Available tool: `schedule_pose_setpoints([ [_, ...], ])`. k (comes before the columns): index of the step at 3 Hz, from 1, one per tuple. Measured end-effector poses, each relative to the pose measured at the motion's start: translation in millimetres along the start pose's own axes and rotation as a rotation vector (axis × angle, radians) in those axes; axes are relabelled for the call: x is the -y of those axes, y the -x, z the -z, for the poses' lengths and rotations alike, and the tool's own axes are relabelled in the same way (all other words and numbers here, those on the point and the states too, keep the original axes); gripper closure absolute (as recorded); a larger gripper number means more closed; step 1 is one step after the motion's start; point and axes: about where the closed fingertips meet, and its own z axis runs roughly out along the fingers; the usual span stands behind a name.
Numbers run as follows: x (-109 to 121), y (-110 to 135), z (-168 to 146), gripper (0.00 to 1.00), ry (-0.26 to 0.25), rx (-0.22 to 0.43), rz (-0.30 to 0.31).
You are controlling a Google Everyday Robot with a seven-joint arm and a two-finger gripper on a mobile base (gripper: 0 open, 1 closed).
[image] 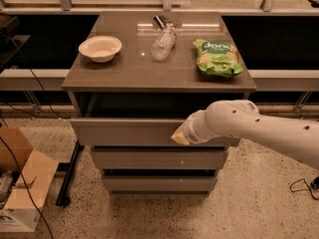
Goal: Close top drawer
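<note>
The top drawer [124, 132] is a wide grey drawer with a flat plain front, pulled out a short way from the cabinet under the tabletop. Its inside is dark and mostly hidden. My gripper [180, 136] is at the end of the white arm that reaches in from the right. It rests against the drawer front, right of its middle. Two other grey drawer fronts [158, 159] sit below it.
On the grey tabletop [124, 71] lie a white bowl [100, 48], a clear plastic bottle [163, 42] on its side and a green snack bag [217, 57]. A cardboard box [22, 185] stands on the speckled floor at the left. A cable [301, 184] lies at the right.
</note>
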Motion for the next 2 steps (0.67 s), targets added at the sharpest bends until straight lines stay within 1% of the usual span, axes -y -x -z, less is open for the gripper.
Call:
schedule_pose_setpoints([
  [1,9.0,9.8,-10.6,0.05,-0.024,0.022,-0.015],
  [2,8.6,10.5,-10.8,0.00,-0.023,0.023,-0.017],
])
